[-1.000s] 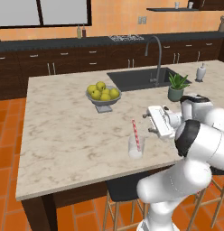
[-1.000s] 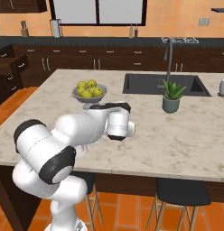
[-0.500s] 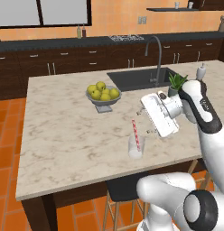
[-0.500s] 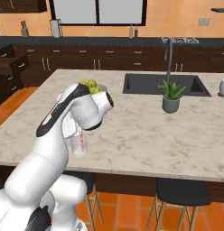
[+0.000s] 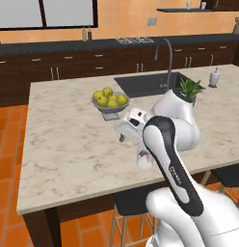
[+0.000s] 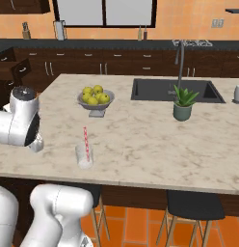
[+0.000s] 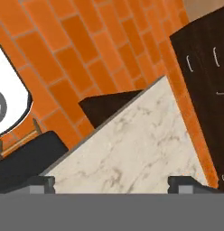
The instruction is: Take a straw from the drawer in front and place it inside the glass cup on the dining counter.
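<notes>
My claw (image 7: pixel 111 181) is standing fully spread and gripping nothing over the dining counter (image 6: pixel 140 140), where one straw (image 6: pixel 85 140) is leaning inside one glass cup (image 6: pixel 84 156), beside one fruit bowl (image 6: pixel 96 101) and one potted plant (image 6: pixel 182 103).

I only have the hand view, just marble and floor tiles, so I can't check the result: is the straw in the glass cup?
Observer: Yes. In the right base view the straw stands nearly upright in the glass cup.
Operator: Where is that cup standing?
Observer: On the dining counter, near its front edge, apart from the fruit bowl behind it.
</notes>
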Controlling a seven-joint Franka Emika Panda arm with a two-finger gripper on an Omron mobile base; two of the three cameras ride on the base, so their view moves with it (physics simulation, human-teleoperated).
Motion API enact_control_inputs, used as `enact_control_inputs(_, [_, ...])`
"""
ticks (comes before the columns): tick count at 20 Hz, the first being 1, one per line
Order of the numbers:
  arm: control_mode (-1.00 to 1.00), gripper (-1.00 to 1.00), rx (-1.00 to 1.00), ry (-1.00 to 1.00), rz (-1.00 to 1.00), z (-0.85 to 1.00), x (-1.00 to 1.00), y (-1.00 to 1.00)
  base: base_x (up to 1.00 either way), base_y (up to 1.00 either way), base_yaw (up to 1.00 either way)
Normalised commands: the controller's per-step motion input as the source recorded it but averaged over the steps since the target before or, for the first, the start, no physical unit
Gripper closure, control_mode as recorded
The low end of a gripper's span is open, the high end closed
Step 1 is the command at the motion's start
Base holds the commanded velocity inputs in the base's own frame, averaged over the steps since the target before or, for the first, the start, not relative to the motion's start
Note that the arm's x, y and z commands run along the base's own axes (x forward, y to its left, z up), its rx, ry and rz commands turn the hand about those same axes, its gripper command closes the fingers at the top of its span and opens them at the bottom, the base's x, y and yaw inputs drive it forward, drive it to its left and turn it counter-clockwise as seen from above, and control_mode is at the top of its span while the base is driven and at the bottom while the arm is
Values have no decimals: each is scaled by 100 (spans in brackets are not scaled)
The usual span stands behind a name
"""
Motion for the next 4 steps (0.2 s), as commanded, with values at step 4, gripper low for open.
enact_control_inputs(4, [-100,-100,-53,-2,4,0,0,54,0,0,0])
